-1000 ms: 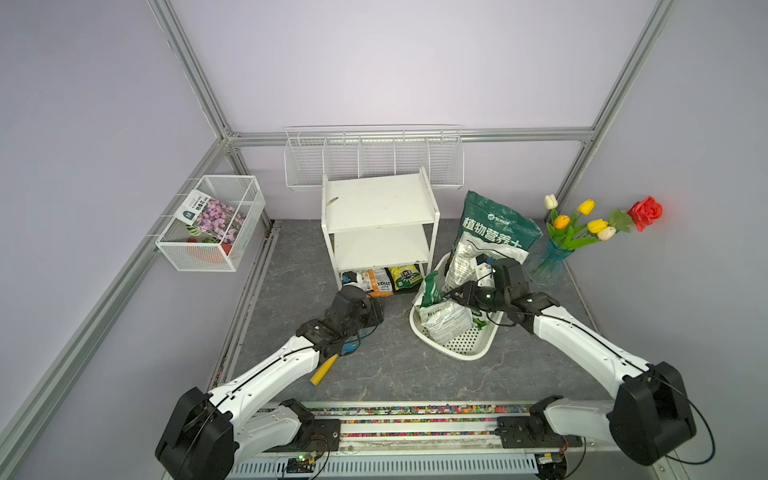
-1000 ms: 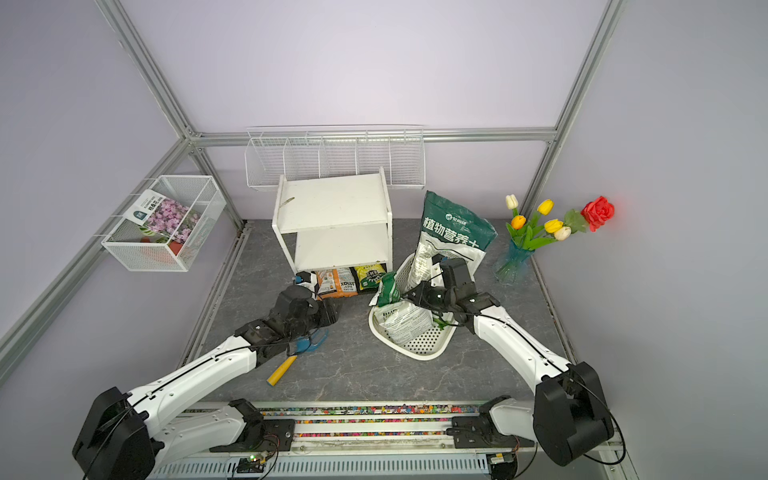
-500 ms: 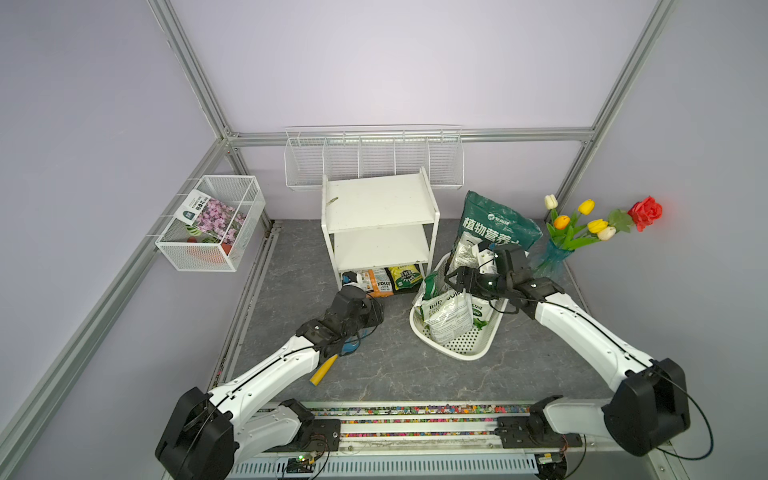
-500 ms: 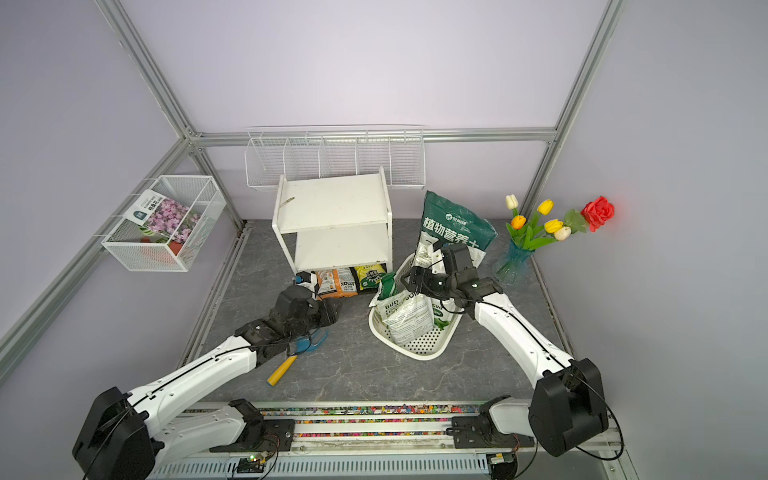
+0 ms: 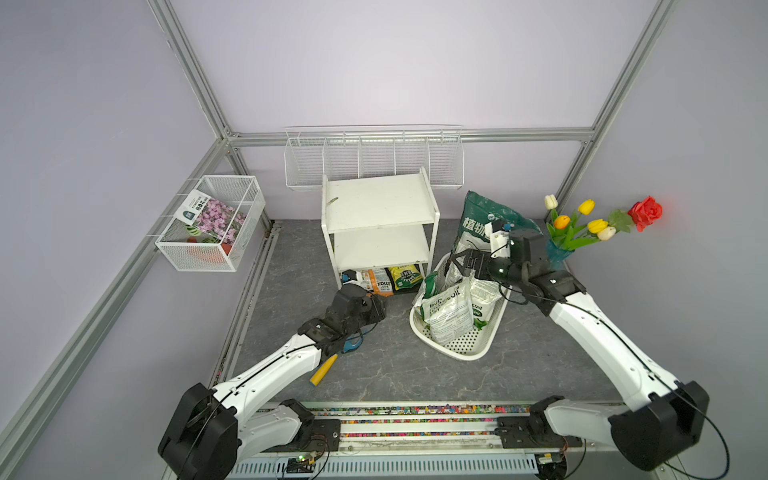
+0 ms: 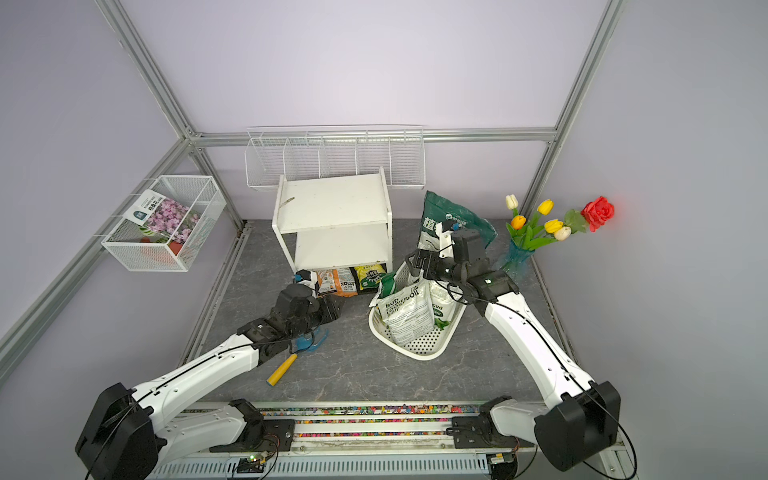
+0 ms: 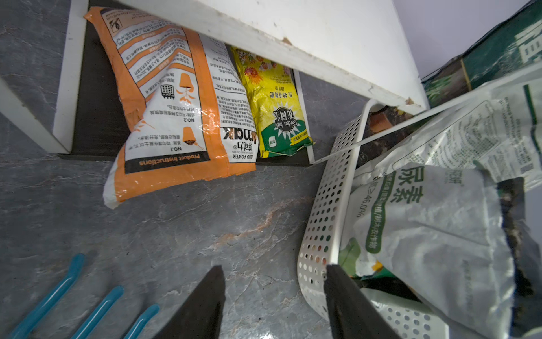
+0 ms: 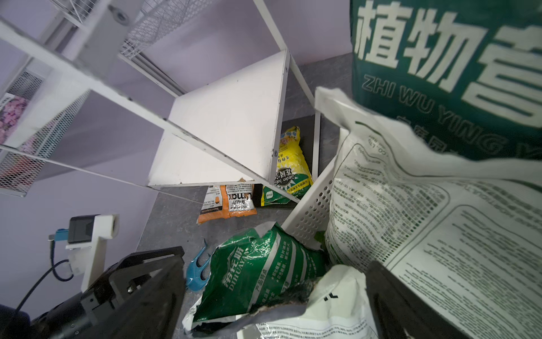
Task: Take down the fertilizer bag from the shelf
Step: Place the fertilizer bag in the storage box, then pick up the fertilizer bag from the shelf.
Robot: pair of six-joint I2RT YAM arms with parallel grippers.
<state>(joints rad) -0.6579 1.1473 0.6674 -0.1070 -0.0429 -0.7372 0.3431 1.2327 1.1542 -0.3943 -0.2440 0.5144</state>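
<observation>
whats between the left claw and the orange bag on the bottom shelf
Only bare grey floor separates the left claw and orange bag; the left wrist view shows it.

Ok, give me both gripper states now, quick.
Left gripper: open, holding nothing.
Right gripper: open, holding nothing, over the white perforated basket.

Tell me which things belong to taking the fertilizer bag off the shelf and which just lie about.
Job: white three-tier shelf, orange-and-white bag and yellow-green bag on its bottom tier, white perforated plastic basket.
Lying about: yellow-handled blue rake, vase of tulips, large dark-green bag.
</observation>
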